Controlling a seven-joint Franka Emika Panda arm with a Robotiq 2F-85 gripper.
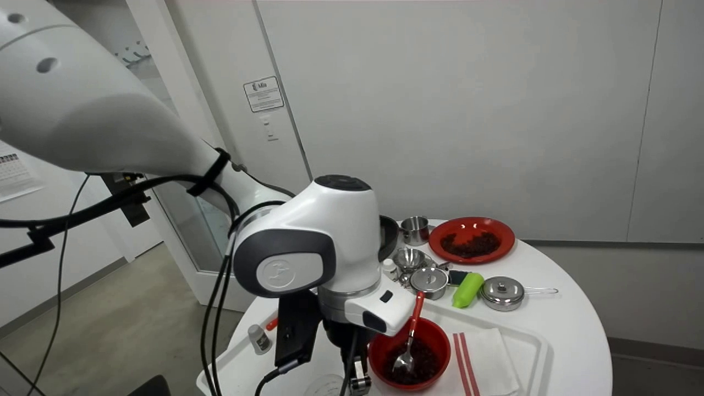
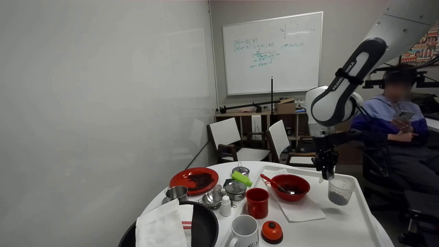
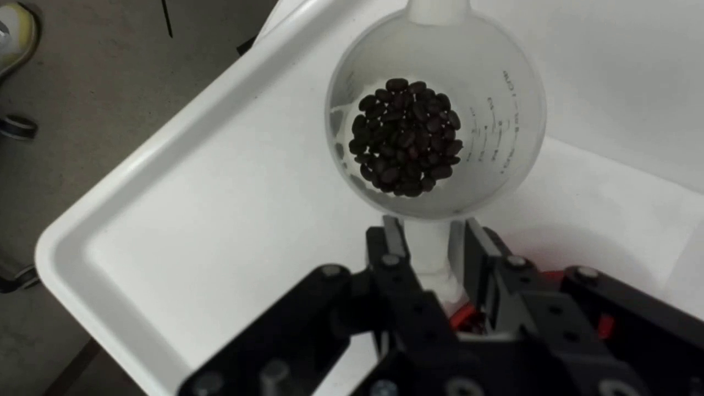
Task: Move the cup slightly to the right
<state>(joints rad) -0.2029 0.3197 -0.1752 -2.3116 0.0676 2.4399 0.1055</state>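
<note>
A clear measuring cup (image 3: pixel 503 176) holds dark beans in its bottom. In the wrist view it lies just past my fingertips, and its pale handle runs between the fingers. My gripper (image 3: pixel 430 234) is shut on that handle. In an exterior view the cup (image 2: pixel 342 186) hangs slightly tilted under my gripper (image 2: pixel 326 173), a little above the white tray (image 2: pixel 336 230), with a shadow beneath. In an exterior view only part of the cup (image 1: pixel 324 386) shows at the bottom edge, and the arm hides much of the gripper (image 1: pixel 360 379).
A red bowl (image 2: pixel 289 197) with beans and a spoon stands on the tray beside the gripper. A red mug (image 2: pixel 257 205), white mug (image 2: pixel 244 226) and orange bell (image 2: pixel 272 231) stand nearby. A red plate (image 2: pixel 176 181), pots and a black pan (image 2: pixel 207 223) lie farther off.
</note>
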